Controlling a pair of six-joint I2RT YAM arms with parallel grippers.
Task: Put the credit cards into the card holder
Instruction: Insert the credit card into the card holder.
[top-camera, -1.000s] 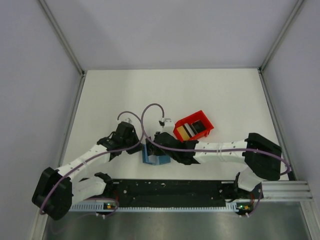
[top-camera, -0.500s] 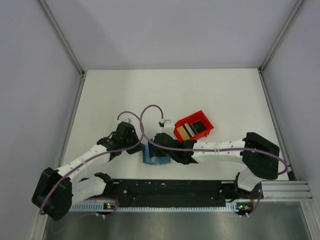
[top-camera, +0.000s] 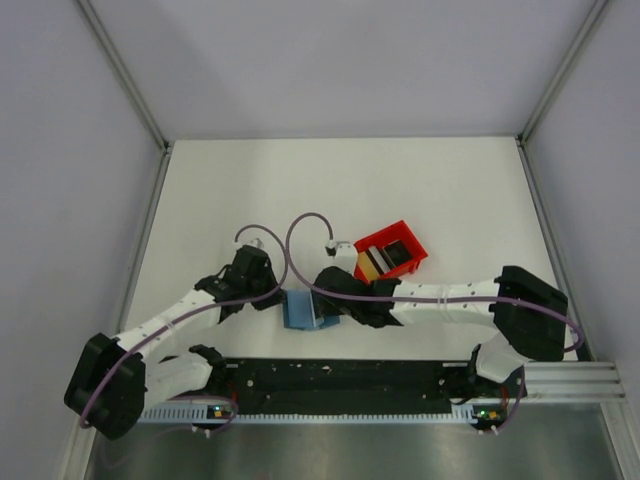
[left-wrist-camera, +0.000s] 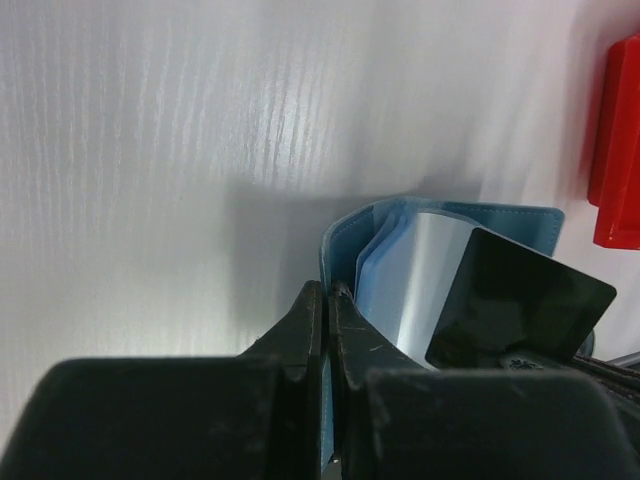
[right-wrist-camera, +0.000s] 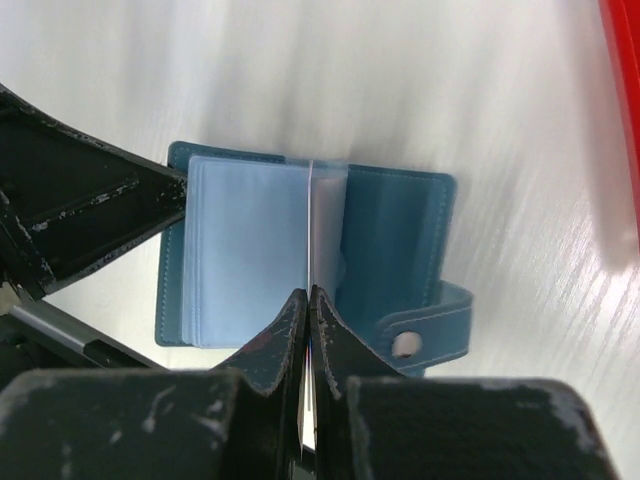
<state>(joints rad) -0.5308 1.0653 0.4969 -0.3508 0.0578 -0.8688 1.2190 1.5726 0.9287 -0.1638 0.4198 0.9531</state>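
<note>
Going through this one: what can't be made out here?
Top view: how many cards lie in the bin; too small.
Right wrist: the held card's face; seen edge-on in the right gripper.
Left wrist: which holder pocket it enters; the card covers it.

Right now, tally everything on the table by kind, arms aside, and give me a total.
Card holder: 1
Red bin: 1
Black card over the card holder: 1
Cards in the bin: at least 3 (gold, white, black showing)
Total: at least 6
</note>
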